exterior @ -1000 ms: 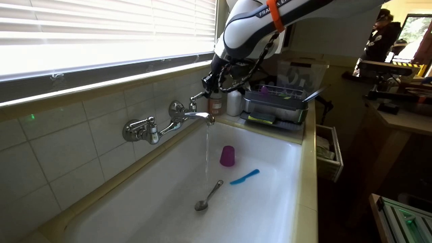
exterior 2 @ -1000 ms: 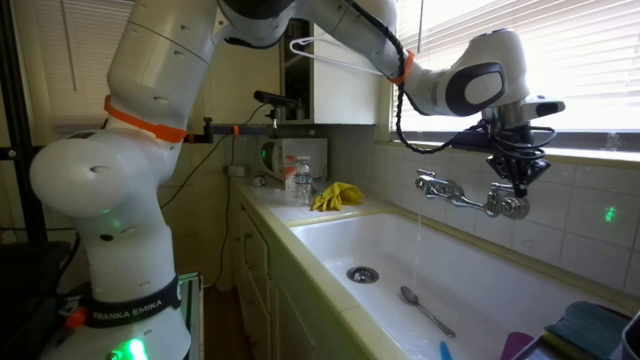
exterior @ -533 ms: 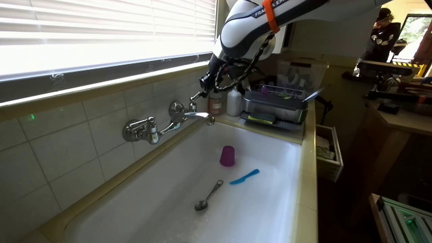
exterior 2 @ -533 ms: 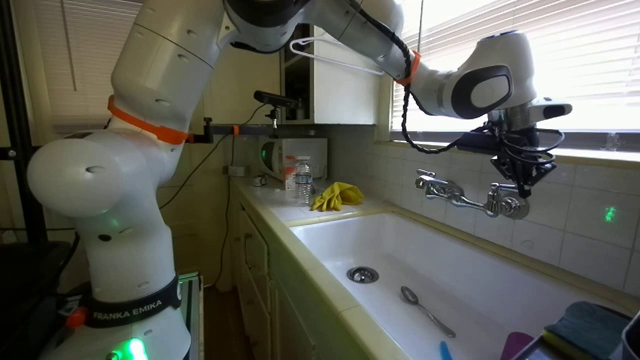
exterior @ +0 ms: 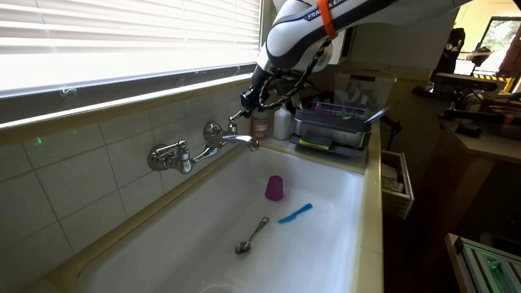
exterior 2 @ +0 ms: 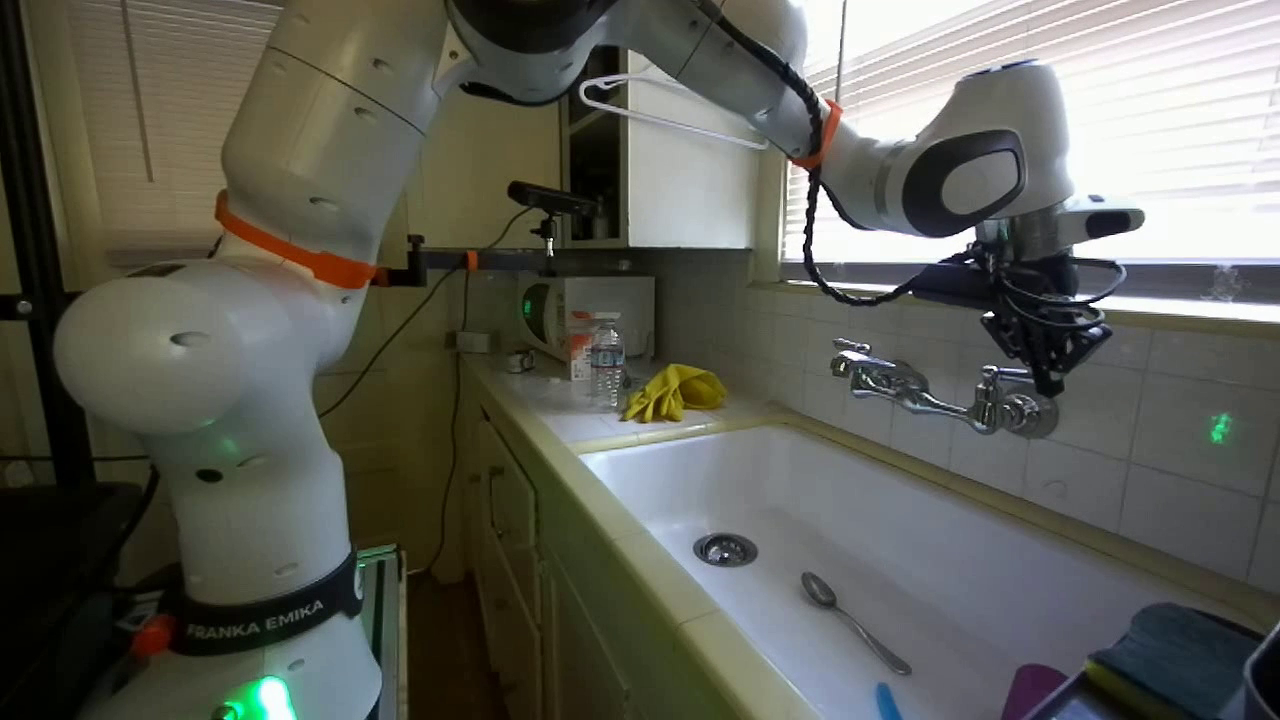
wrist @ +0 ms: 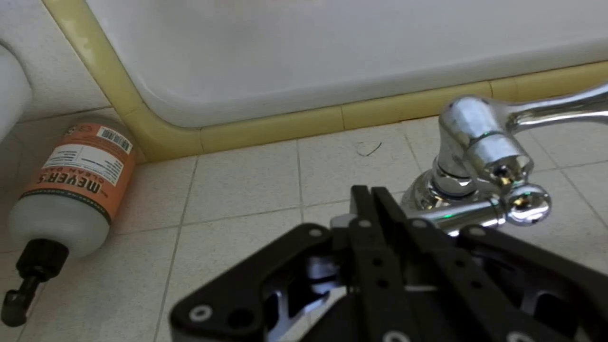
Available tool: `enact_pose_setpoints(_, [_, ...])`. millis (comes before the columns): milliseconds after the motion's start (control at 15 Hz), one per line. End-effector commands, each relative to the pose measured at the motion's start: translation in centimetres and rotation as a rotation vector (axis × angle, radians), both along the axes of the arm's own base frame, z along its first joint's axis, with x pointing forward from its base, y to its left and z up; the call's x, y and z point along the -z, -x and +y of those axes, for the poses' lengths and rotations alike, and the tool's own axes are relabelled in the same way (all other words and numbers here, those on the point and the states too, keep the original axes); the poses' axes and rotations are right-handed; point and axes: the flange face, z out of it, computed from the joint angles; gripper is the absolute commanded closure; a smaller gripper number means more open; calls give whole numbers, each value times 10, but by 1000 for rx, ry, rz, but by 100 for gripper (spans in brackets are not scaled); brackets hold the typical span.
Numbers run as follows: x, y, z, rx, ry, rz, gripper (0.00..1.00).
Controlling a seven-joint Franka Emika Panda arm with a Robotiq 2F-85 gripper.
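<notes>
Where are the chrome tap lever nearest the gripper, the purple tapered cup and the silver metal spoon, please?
Chrome tap lever (wrist: 468, 215): wrist view, on its straight shaft.
Purple tapered cup (exterior: 274, 189): in an exterior view, on its side wall.
Silver metal spoon (exterior: 243, 248): in an exterior view, on its bowl.

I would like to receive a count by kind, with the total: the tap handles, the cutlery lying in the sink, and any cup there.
Tap handles: 2 (handle by the tool, other handle)
Cutlery: 2 (spoon, blue knife)
Cups: 1 (purple cup)
Total: 5
</notes>
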Motion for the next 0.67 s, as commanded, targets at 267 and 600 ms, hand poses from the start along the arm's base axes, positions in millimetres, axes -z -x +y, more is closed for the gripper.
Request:
enact_pose_setpoints(267, [-2,38,1,122,-39,50,30])
enact_pose_setpoints(600, [4,65,5,159,-48,134,0])
